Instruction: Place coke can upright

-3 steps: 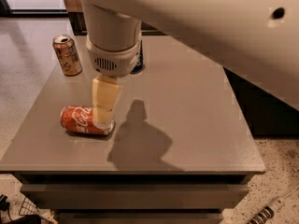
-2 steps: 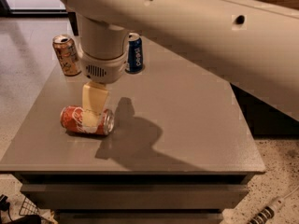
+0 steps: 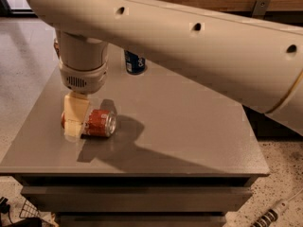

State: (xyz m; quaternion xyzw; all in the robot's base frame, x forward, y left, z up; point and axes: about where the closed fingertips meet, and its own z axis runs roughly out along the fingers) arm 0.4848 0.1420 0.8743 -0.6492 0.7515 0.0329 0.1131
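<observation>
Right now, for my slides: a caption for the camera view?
Gripper at a coke can lying on the table; blue can behind.

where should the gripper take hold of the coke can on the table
Grip the coke can across its round side wall, from straight above: it lies on its side, ends pointing left and right. The gripper is over its left half.

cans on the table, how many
2. The coke can lies on its side front left, with the gripper at its left end; a blue can stands at the back, partly behind the arm. The arm may hide more.
</observation>
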